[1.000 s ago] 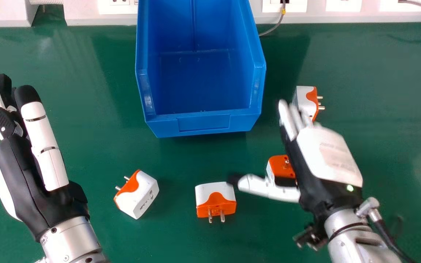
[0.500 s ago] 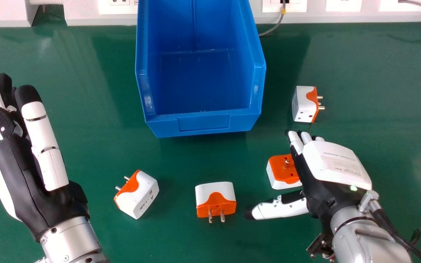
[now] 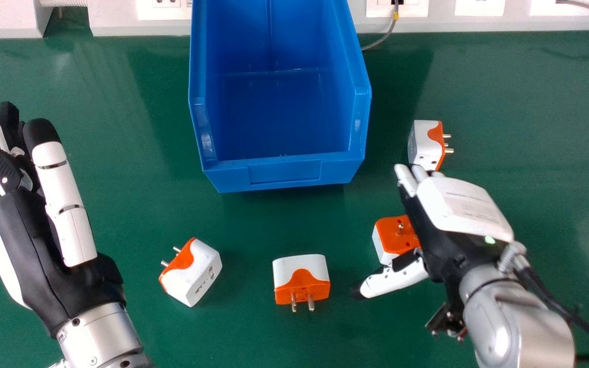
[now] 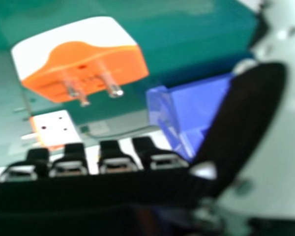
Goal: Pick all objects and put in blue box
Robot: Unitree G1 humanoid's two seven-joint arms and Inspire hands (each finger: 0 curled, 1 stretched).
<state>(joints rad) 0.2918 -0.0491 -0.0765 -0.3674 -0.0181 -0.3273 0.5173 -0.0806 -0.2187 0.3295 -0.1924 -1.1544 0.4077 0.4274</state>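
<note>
In the head view my right hand (image 3: 458, 214) hangs at the right, open, its palm beside an orange and white adapter (image 3: 397, 236) and its thumb stretched out in front of it. Beyond its fingertips lies another adapter (image 3: 425, 144), prongs facing right. Two more rest in front of the blue box (image 3: 284, 172): one near the middle (image 3: 301, 280), one farther left (image 3: 192, 272). My left hand (image 3: 34, 240) is held open at the left. In the right hand view the near adapter (image 4: 83, 59) stands off from my right hand's fingers (image 4: 115, 160), with the far adapter (image 4: 55, 129) and blue box (image 4: 191, 108) beyond.
A white strip with sockets (image 3: 294, 25) runs along the back of the green table (image 3: 120, 204). A grey cable (image 3: 384, 38) drops from it just right of the box.
My right hand first drew back toward the near side and slightly right, then moved slightly forward, uncovering more of the far adapter than at first. The left hand and the adapters have stayed put.
</note>
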